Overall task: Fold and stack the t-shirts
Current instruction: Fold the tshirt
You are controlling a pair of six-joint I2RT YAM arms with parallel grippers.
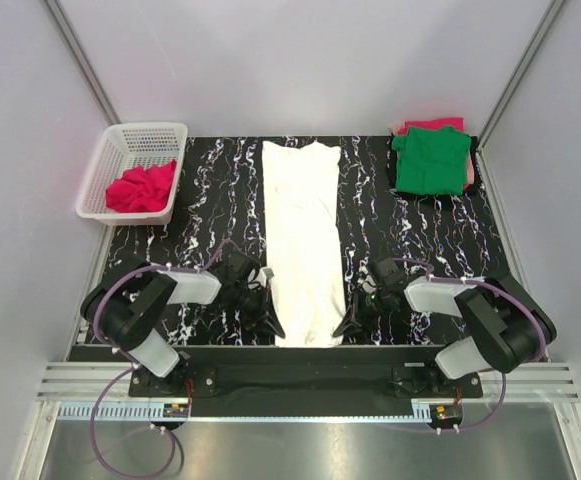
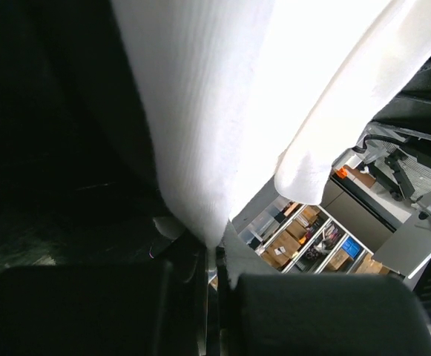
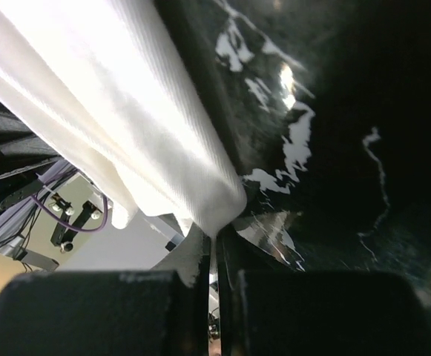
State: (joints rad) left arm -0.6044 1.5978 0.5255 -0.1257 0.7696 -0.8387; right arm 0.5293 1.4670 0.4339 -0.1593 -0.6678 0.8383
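Black marbled table (image 1: 210, 200): left fingers (image 2: 319, 315) and right fingers (image 3: 334, 315) clamp near hem of white t-shirt (image 1: 303, 240)

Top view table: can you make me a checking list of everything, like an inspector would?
Surface: black marbled table with white veins.
Job's things: long white cotton t-shirt flat in the middle; folded green t-shirt far right, on pinkish-red cloth; crumpled pinkish-red t-shirt in white plastic basket, far left.
Clutter: nothing seen.
Grippers: left gripper and right gripper each shut on the white t-shirt's near edge.
Cables: purple cables looped by both arms.
Surroundings: pale walls.
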